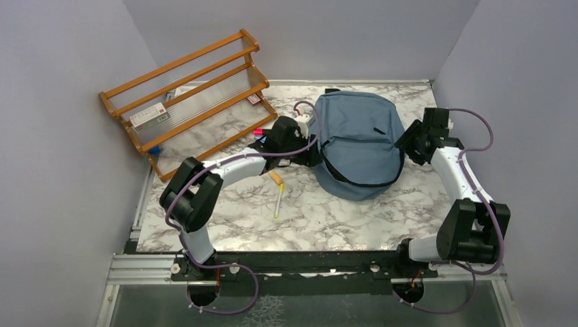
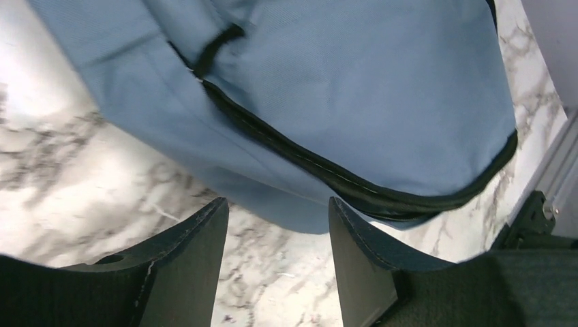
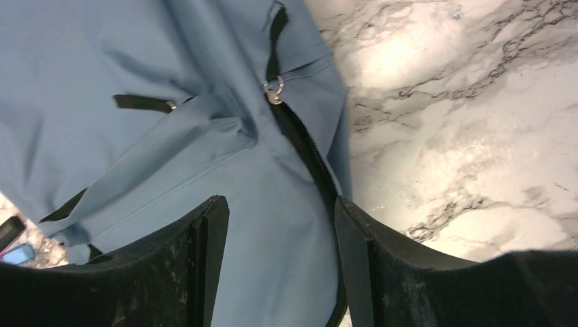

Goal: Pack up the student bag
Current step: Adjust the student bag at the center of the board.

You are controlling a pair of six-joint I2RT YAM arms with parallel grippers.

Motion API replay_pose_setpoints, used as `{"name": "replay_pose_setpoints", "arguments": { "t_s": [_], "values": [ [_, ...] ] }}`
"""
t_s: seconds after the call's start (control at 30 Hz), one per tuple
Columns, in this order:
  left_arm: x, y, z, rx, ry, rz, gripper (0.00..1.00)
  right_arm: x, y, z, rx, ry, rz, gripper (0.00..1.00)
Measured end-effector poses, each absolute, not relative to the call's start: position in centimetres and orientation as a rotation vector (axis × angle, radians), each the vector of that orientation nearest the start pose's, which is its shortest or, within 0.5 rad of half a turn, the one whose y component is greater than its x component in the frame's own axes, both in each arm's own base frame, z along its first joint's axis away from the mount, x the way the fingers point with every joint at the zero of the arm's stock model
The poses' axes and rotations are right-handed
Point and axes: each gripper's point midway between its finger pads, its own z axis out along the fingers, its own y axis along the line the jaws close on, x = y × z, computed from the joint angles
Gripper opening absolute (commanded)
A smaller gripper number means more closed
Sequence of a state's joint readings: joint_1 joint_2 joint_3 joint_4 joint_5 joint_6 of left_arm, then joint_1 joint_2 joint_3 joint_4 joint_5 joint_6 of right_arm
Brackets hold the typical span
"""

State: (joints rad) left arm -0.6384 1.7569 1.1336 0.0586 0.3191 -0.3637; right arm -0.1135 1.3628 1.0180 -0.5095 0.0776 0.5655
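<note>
Blue bag (image 1: 358, 146) lies at the far middle of the marble table (image 1: 225, 225) in my top view, one arm at each side edge and bare marble nearer me. Left wrist: my left gripper (image 2: 278, 204) stands apart, empty, just short of the bag's rim. Right wrist: my right gripper (image 3: 279, 201) stands apart, empty, above the zipper (image 3: 300, 136).

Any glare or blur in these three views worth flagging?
Top external: even light, sharp, student bag clear. Left wrist: table washed out at left, slightly soft. Right wrist: bright glare on the table beside the bag; zipper pull crisp.
</note>
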Motion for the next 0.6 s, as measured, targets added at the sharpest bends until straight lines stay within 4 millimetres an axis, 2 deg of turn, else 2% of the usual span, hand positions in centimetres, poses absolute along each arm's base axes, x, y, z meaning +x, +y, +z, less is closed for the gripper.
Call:
{"name": "replay_pose_setpoints", "arguments": {
  "t_s": [0.13,0.27,0.33,0.4,0.5,0.57,0.6],
  "values": [
    [32.3,-35.5,10.6,0.517,2.213,-0.949,0.58,35.0,-4.1,11.5,0.869,2.310,0.108,0.64],
    [31.2,-34.8,8.7,0.485,2.262,-0.949,0.58,34.1,-3.2,9.2,0.858,2.374,0.167,0.62],
    [31.1,-34.4,8.1,0.468,2.281,-0.939,0.58,33.5,-2.3,8.2,0.845,2.412,0.213,0.58],
    [31.1,-34.0,7.8,0.449,2.290,-0.932,0.58,33.0,-1.5,7.3,0.829,2.439,0.264,0.51],
    [31.0,-33.9,7.8,0.440,2.290,-0.926,0.58,32.4,-0.4,6.3,0.808,2.462,0.336,0.35],
    [31.1,-33.8,8.2,0.434,2.280,-0.920,0.58,31.9,0.4,5.7,0.804,2.467,0.397,0.35],
    [31.3,-33.6,8.6,0.428,2.270,-0.916,0.58,31.6,0.7,5.6,0.800,2.467,0.419,0.39]
  ]
}}
